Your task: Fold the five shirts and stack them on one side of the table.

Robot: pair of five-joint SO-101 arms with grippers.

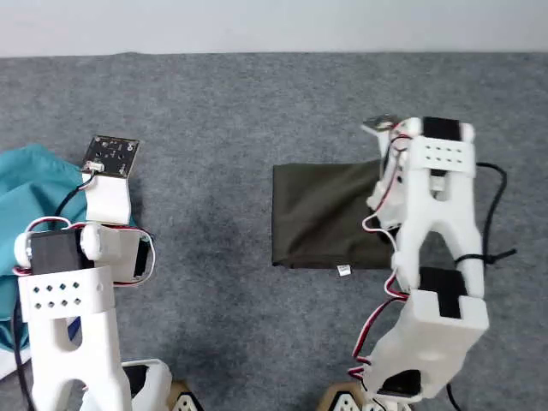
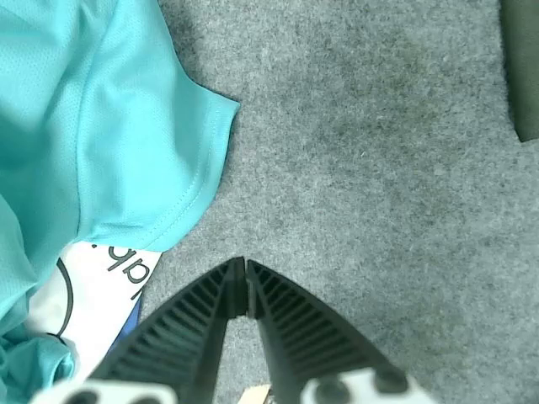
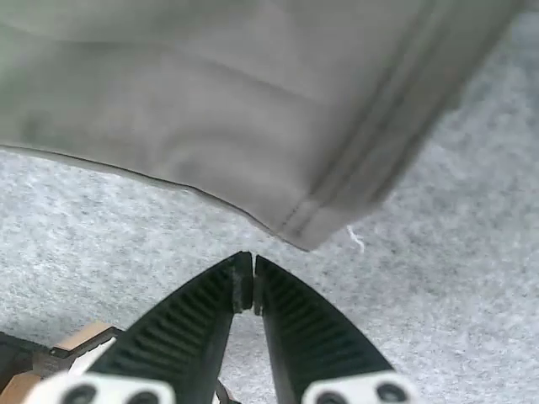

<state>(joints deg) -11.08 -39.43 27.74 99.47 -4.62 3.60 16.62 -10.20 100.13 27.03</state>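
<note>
**Ana:** While both arms hang over the grey felt-like table cover (image 1: pixel 214 103), where do the shirts lie?

**Ben:** One dark olive folded shirt (image 1: pixel 321 218) lies flat as a neat rectangle right of the table's middle. A small white tag (image 1: pixel 343 271) pokes out at its near edge. The right arm (image 1: pixel 432 248) stands over its right side and hides that edge from above.

**Ana:** And the other side?

**Ben:** A teal mesh-knit shirt (image 1: pixel 34 197) lies unfolded and rumpled at the left edge, partly under the left arm (image 1: pixel 64 291). The two shirts are well apart, with bare cover between them.

**Ana:** What does the left wrist camera see?

**Ben:** The left gripper (image 2: pixel 245 273) is clenched, its black ribbed fingers pressed tip to tip with nothing between them. It hangs over bare cover, just beside the teal sleeve hem. A white printed garment (image 2: pixel 93 286) peeks out from under the teal cloth.

**Ana:** And the right one?

**Ben:** The right gripper (image 3: pixel 253 273) is likewise closed on nothing. It sits above the cover, near a stitched corner of the olive shirt, not touching it.
</note>
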